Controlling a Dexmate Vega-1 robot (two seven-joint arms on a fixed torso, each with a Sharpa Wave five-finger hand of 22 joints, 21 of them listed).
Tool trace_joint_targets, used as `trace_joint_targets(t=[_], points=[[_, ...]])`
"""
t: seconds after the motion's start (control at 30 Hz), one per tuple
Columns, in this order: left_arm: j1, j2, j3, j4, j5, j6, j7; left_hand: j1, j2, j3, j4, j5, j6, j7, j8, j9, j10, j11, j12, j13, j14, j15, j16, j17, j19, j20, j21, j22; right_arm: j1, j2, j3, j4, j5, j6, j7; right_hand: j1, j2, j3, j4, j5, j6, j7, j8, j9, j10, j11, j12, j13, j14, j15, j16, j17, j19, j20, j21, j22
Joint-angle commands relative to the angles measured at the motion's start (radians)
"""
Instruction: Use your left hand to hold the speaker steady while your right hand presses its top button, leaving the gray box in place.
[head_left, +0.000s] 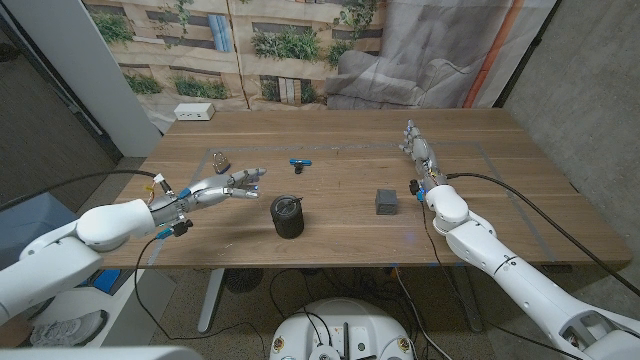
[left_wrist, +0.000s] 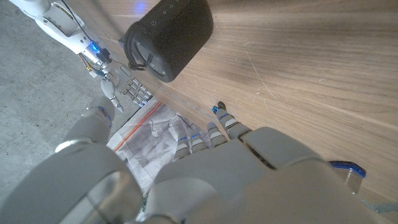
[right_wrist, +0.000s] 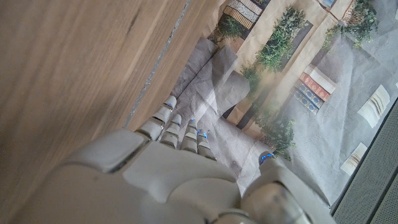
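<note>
The speaker (head_left: 287, 216) stands left of the surface's centre, near the front edge, gray box (head_left: 386, 201) at its three o'clock; left hand (head_left: 213, 189), fingers spread and empty, could tip it approaching from nine o'clock; right hand (head_left: 419, 150) (apparently straight-fingered, empty) might nudge the box crossing.

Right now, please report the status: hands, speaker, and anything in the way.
Left hand open, short of the speaker. Right hand open, far off. Speaker upright, untouched. Gray box beside it, clear of both paths.
</note>
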Motion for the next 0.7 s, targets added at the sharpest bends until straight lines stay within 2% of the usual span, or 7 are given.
trace_joint_targets(t=[0.03, 0.27, 0.5, 0.7], points=[[-0.097, -0.026, 0.108, 0.112, 0.091, -0.134, -0.011, 0.021, -0.007, -0.003, 0.001, 0.001, -0.022, 0.006, -0.007, 0.005, -0.002, -0.005, 0.003, 0.003, -0.003, -0.086, 0.002, 0.004, -0.008, -0.149, -0.001, 0.001, 0.005, 0.005, -0.013, 0.023, -0.038, 0.023, -0.012, -0.003, 0.005, 0.002, -0.005, 0.003, -0.008, -0.001, 0.000, 0.004, -0.004, 0.002, 0.006, 0.001, -0.006, 0.002, 0.003, 0.002, 0.003, 0.005, -0.004, 0.003], [-0.186, -0.058, 0.203, 0.199, 0.130, -0.216, -0.023, 0.042, -0.020, -0.005, 0.002, 0.006, -0.038, 0.027, -0.007, 0.005, -0.005, 0.000, 0.005, 0.003, -0.001, -0.082, 0.003, 0.004, -0.045, -0.152, -0.008, 0.001, -0.013, 0.012, -0.014, 0.032, -0.061, 0.056, -0.037, -0.004, 0.006, 0.002, -0.006, 0.003, -0.009, -0.001, 0.000, 0.004, -0.005, 0.002, 0.007, 0.000, -0.006, 0.003, 0.004, -0.001, 0.005, 0.004, -0.009, 0.003], [-0.259, -0.077, 0.277, 0.261, 0.175, -0.275, -0.023, 0.064, -0.031, -0.009, 0.003, 0.011, -0.044, 0.045, -0.003, 0.005, -0.008, 0.007, 0.006, 0.003, 0.004, -0.076, 0.005, 0.004, -0.088, -0.139, -0.009, 0.001, -0.018, 0.017, -0.016, 0.043, -0.077, 0.080, -0.042, -0.004, 0.006, 0.002, -0.006, 0.003, -0.010, -0.001, 0.000, 0.004, -0.004, 0.002, 0.007, 0.000, -0.007, 0.002, 0.005, -0.003, 0.006, 0.003, -0.012, 0.003], [-0.320, -0.107, 0.333, 0.325, 0.216, -0.335, -0.016, 0.076, -0.040, -0.014, 0.004, 0.016, -0.037, 0.046, 0.003, 0.005, -0.002, 0.011, 0.009, 0.003, 0.009, -0.079, 0.005, 0.004, -0.100, -0.137, -0.006, 0.001, -0.015, 0.022, -0.018, 0.066, -0.091, 0.105, -0.043, -0.004, 0.006, 0.002, -0.006, 0.003, -0.011, 0.002, 0.000, 0.004, -0.005, 0.002, 0.007, -0.001, -0.006, 0.004, 0.006, -0.005, 0.008, 0.004, -0.016, 0.003]])
